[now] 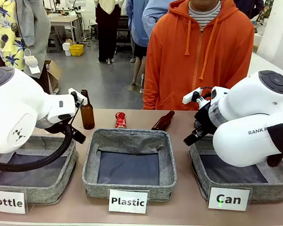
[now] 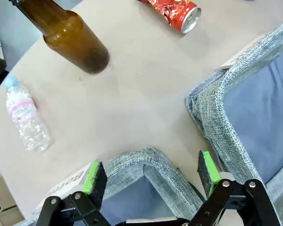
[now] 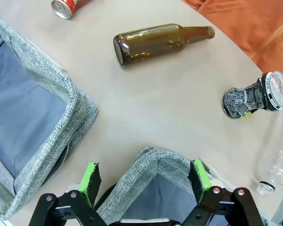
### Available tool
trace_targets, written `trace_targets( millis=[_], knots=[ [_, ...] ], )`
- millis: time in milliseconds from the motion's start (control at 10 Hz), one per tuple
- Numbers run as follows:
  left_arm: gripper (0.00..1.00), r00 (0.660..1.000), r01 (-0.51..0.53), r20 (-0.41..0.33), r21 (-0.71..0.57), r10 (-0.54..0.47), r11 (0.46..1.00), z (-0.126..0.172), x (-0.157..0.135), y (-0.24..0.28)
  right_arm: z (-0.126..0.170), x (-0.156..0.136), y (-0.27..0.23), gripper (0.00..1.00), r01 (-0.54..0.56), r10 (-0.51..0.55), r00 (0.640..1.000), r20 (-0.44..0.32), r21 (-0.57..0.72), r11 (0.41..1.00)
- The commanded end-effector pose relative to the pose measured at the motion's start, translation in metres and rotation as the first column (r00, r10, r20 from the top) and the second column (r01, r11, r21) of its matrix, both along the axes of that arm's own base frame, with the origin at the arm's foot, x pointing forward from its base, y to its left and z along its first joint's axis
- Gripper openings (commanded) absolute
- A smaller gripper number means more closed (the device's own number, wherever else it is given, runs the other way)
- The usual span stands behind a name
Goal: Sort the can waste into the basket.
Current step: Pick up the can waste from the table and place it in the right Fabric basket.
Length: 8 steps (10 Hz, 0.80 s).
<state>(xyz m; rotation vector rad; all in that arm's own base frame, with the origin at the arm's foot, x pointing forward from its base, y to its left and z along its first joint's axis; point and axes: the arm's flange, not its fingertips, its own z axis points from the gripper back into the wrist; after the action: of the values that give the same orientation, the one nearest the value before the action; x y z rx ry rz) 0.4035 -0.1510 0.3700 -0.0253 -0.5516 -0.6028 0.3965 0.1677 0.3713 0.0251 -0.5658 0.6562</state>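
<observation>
The Can basket (image 1: 273, 189) sits front right. The red can (image 1: 120, 120) is on the table behind the Plastic basket (image 1: 155, 188); the dark can (image 3: 254, 96) rests beside a clear bottle (image 3: 273, 155). The left gripper (image 2: 152, 173) and right gripper (image 3: 144, 179) both hover with jaws apart, gripping nothing.

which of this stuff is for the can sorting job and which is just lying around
For the job:
- red can
- dark can
- Can basket

Just lying about:
- upright brown bottle
- lying brown bottle
- blue-capped plastic bottle
- second clear bottle
- Plastic basket
- Bottle basket
</observation>
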Motion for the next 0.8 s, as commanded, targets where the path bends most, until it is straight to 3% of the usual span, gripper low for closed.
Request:
trace_targets(
  millis=[0, 700],
  knots=[
    [1.00, 1.000, 0.000, 0.000, 0.000, 0.000, 1.000, 0.0000, 0.0000, 0.0000, 0.0000, 0.0000, 0.0000, 1.00, 0.000, 0.000, 1.000, 0.000, 0.000, 1.000],
    [1.00, 1.000, 0.000, 0.000, 0.000, 0.000, 1.000, 0.0000, 0.0000, 0.0000, 0.0000, 0.0000, 0.0000, 1.00, 0.000, 0.000, 1.000, 0.000, 0.000, 1.000]
  ],
)
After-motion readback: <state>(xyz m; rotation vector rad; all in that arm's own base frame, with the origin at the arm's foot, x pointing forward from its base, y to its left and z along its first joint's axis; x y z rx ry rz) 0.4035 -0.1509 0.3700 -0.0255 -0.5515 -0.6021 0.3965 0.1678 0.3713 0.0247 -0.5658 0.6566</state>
